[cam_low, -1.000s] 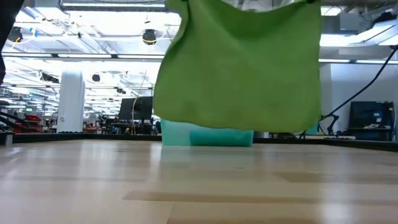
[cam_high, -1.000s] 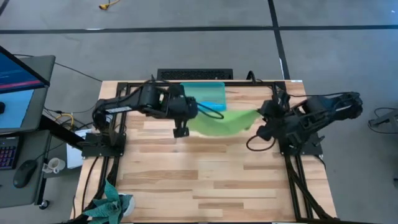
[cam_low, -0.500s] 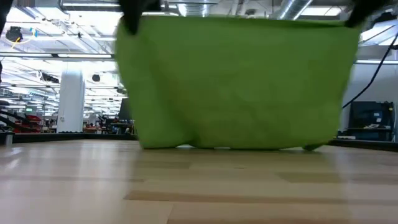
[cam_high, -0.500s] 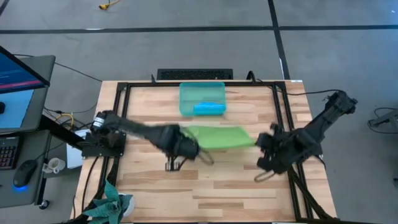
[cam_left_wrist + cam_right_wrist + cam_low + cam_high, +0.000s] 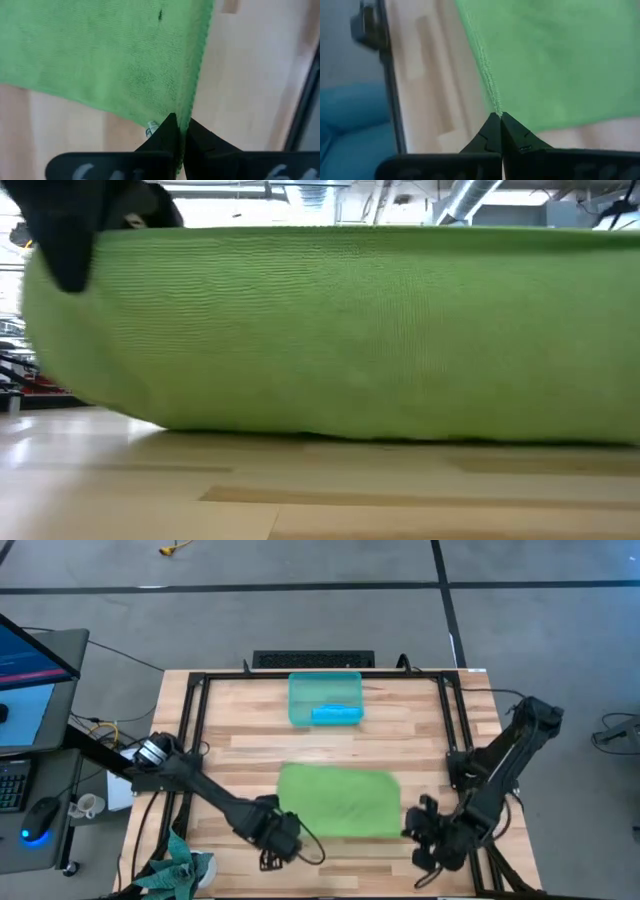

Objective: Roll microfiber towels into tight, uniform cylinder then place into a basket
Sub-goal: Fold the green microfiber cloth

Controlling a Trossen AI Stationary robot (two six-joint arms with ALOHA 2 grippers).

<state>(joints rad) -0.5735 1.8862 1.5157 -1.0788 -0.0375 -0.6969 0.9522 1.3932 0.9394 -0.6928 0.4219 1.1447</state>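
- We see the left end effector (image 5: 178, 131) pinching one near corner of the green towel (image 5: 338, 800).
- The right end effector (image 5: 499, 127) pinches the other corner, above the table (image 5: 240, 755).

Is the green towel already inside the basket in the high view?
No, the green towel lies spread flat on the table, apart from the basket.

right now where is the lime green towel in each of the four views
High view: the lime green towel lies spread at the table's middle front, between both grippers.
Low view: it fills nearly the whole picture, its lower edge at the wood.
Left wrist view: it spreads away from the shut fingers that pinch its corner.
Right wrist view: likewise, its hem running to the shut fingertips.
Shared landmark: the wooden table.
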